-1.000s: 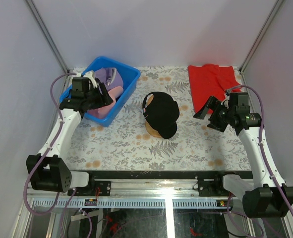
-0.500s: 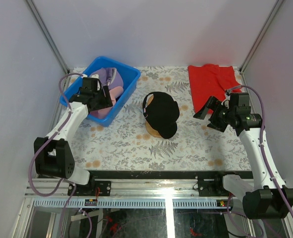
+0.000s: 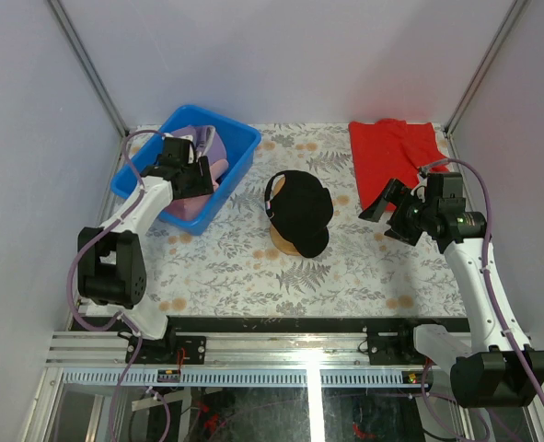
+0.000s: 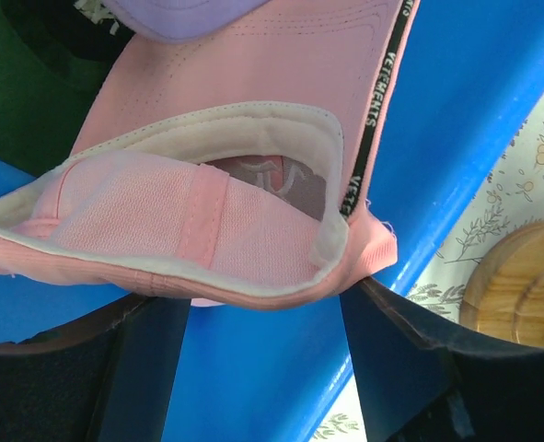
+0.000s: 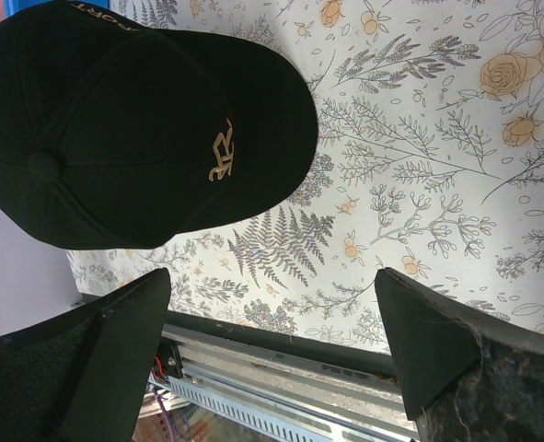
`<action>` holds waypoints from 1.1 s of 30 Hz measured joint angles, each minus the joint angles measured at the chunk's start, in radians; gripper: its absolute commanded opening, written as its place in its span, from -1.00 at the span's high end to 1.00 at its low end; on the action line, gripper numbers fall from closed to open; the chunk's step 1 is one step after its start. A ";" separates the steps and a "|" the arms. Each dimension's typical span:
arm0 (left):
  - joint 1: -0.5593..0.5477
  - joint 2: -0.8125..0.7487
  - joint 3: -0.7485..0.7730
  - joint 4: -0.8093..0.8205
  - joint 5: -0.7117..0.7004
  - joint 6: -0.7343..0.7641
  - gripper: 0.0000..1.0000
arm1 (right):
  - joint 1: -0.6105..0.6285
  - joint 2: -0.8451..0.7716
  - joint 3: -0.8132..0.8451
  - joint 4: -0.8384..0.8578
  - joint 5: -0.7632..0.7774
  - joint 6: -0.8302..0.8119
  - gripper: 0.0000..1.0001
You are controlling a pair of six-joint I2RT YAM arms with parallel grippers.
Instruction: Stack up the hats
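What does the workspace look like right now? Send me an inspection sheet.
Surface: floral table, flat.
Job's things: black cap on wooden stand; pink cap and lavender cap in blue bin.
Clutter: red cloth at far right corner.
Tools: left tool at pink cap's rear edge, grip unclear; right tool open, empty.
Cables: purple cables looped along both arms.
Surroundings: plain grey walls; metal frame posts and rails.

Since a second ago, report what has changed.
The left gripper swung rightward, deeper over the blue bin, to the pink cap now lying between its fingers; a grip isn't clear. Right gripper, open, and the black cap on its stand stayed put.
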 measured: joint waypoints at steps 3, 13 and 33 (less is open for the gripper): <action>0.000 0.033 0.013 0.010 0.001 0.019 -0.19 | 0.000 0.000 -0.002 0.003 0.000 0.006 -0.99; -0.008 0.179 0.106 0.008 0.028 0.088 0.77 | 0.000 0.012 -0.011 0.019 0.000 0.026 -0.99; 0.091 0.168 0.361 -0.116 0.204 -0.037 1.00 | 0.000 0.062 -0.011 0.067 -0.005 0.060 -0.99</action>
